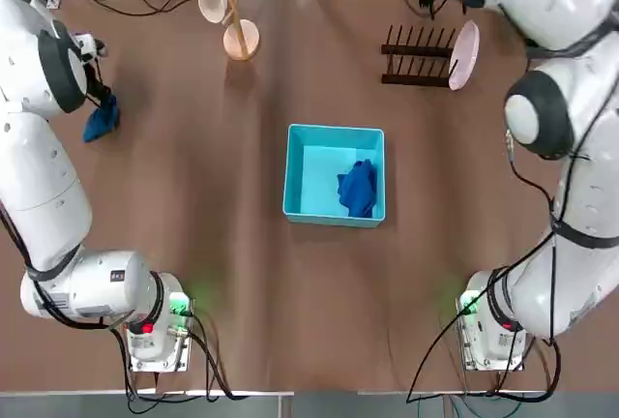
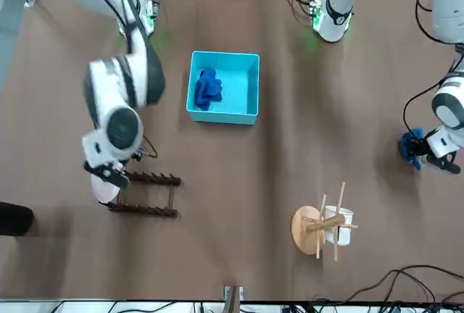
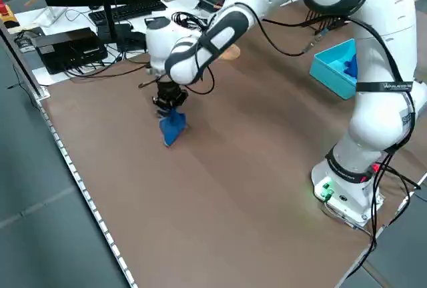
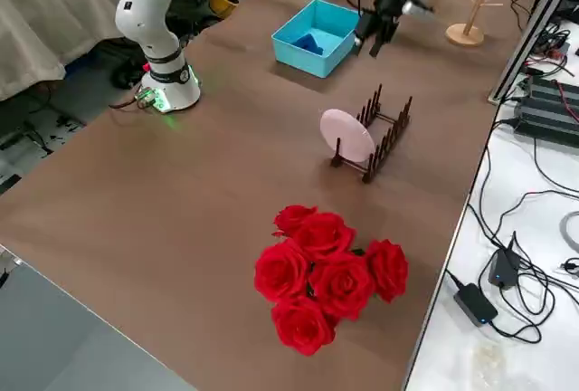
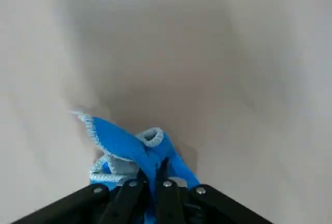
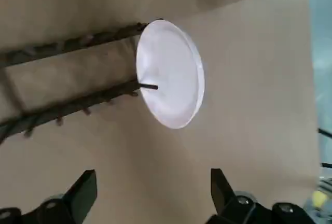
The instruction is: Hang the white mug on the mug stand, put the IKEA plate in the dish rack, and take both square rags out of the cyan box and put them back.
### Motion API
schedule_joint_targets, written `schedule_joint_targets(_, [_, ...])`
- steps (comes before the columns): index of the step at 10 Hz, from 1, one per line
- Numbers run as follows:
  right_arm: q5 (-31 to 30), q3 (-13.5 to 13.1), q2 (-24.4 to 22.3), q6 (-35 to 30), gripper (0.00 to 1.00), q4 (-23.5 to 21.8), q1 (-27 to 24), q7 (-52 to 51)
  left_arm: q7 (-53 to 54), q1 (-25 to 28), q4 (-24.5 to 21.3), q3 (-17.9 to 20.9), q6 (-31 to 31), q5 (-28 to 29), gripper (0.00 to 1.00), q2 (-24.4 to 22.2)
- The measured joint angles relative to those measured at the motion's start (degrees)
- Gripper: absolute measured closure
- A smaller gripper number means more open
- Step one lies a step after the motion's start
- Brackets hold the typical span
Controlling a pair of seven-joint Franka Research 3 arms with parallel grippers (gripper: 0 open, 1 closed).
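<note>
The right wrist view alone shows the right gripper (image 6: 154,195) spread apart near the round white plate (image 6: 170,73); the left wrist view, the left gripper (image 5: 153,182) clamped on a blue cloth rag (image 5: 132,149).

the end effector (image 5: 154,175) pinches a crumpled blue rag (image 5: 129,149) with pale edging.

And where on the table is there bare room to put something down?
Bare: the brown table between the cyan box and the mug stand, and between box and dish rack.
Crowded: the rack's end with the plate; left pincer, holding a rag.
</note>
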Motion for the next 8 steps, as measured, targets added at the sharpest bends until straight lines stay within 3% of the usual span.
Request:
schedule_joint_targets(2, [11.1,-0.2,-7.1,-0.7,0.03,0.1,-6.8,-11.4,-1.1,-0.9,0.0,-0.5,0.0,-0.8,0.93,0.2])
schedule_joint_targets(4, [18.5,-0.2,-12.8,-4.7,0.03,-0.7,-11.0,-18.7,-10.8,-3.6,0.3,-4.5,0.2,-0.7,0.93,0.3])
schedule_joint_targets(6, [23.5,0.9,-16.7,-5.7,0.03,-5.4,-9.2,-19.1,-22.0,-5.0,0.7,-9.5,0.4,0.5,0.93,0.1])
schedule_joint_targets(8, [24.6,1.6,-22.7,0.0,0.01,-16.9,-2.8,-17.5,-33.9,-4.9,0.8,-14.5,0.4,4.3,0.93,-0.8])
